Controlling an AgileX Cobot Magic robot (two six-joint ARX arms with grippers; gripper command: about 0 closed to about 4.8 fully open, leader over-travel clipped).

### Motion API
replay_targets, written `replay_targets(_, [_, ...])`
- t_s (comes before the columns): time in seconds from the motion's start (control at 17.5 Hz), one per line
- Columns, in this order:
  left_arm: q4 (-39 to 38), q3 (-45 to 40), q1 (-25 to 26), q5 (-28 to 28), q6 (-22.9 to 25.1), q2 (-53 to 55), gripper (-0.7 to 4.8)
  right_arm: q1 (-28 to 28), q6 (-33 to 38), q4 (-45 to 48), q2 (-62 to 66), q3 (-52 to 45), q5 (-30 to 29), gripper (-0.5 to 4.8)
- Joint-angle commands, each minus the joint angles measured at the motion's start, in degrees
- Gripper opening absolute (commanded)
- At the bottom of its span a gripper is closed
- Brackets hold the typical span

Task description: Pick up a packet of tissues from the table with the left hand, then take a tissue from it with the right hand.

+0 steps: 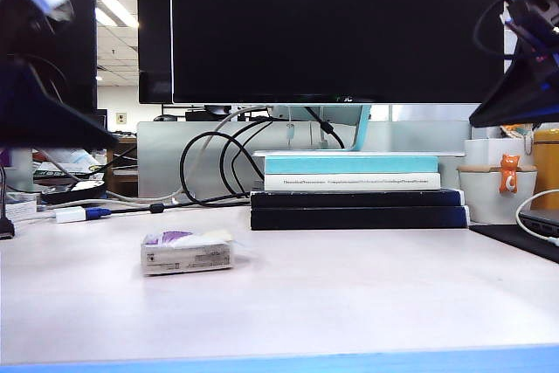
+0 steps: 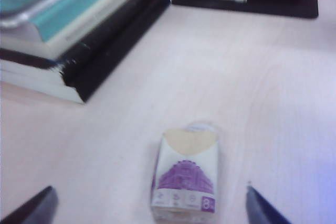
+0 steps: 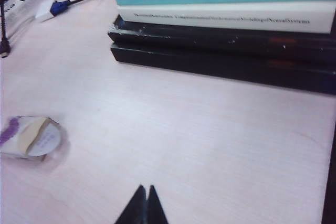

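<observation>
The tabletop [image 1: 367, 294] is a pale pinkish laminate with faint wood-like grain, smooth and softly matt. The packet of tissues [image 2: 185, 177] is wrapped in thin soft plastic film, lightly glossy, its printed purple patch flat in tone; cream paper shows at its open end. The left claw [image 2: 152, 203] and the right claw [image 3: 144, 203] look like dark, matt hard plastic, though blur makes that uncertain. The stacked books [image 1: 358, 189] have matt paper edges and smooth dark covers, scuffed at the corners.
</observation>
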Motion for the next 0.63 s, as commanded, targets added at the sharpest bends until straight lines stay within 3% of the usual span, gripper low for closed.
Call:
replay_targets(0.06, [1.6,0.0,-1.7,0.3,0.2,2.7,4.79,0.0,-0.2,-0.6,0.3,0.2,-0.2,-0.06])
replay_targets(0.51, [5.8,-0.1,-4.5,0.3,-0.4,12.9,4.79,0.1,-0.2,-0.9,0.3,0.1,-1.0,-0.06])
replay_targets(0.63, [7.0,-0.1,-6.6,-2.4,-0.5,16.0,4.79,0.1,-0.2,-0.9,0.3,0.1,-1.0,-0.06])
